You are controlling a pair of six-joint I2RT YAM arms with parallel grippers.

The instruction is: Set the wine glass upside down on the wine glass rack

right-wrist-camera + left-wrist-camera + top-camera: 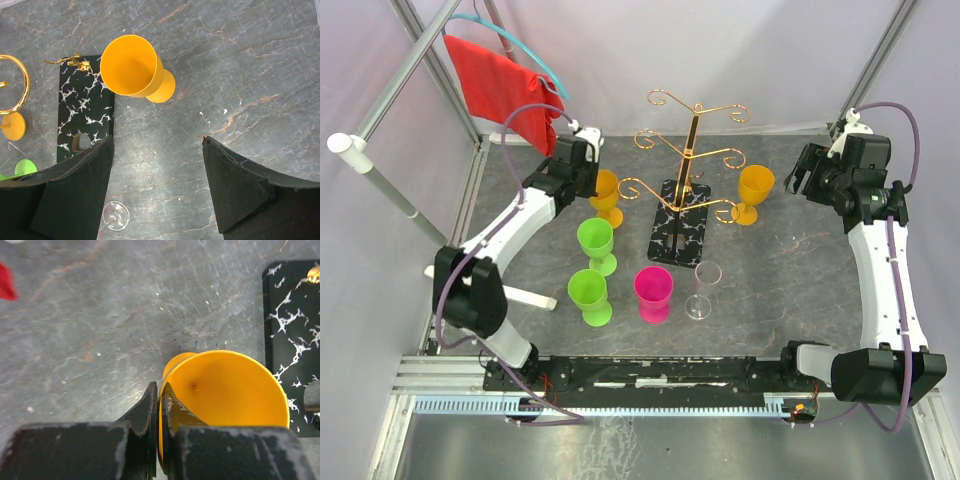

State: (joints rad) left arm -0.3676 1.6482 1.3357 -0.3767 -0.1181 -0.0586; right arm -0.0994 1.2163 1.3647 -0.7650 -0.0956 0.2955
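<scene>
Goblets ring the wine glass rack in the top view. It stands mid-desk, its gold pole upright on a black veined base. The orange wine glass is upright just left of that base, none of it on the rack, and the left fingers are at its rim. A second orange glass stands right of the base, with the right fingers near it but apart. Two green glasses, a pink glass and a clear glass stand closer to the arm bases. A red cloth hangs at the far left.

From the left wrist, the left fingers are pressed together on the wall of the orange wine glass, one inside the bowl and one outside. The rack's base lies to the right, apart from it.

From the right wrist, the right fingers are spread wide and pinch nothing. The second orange glass stands upright ahead of them, just beside the rack's base. The clear glass's foot shows at the lower edge.
</scene>
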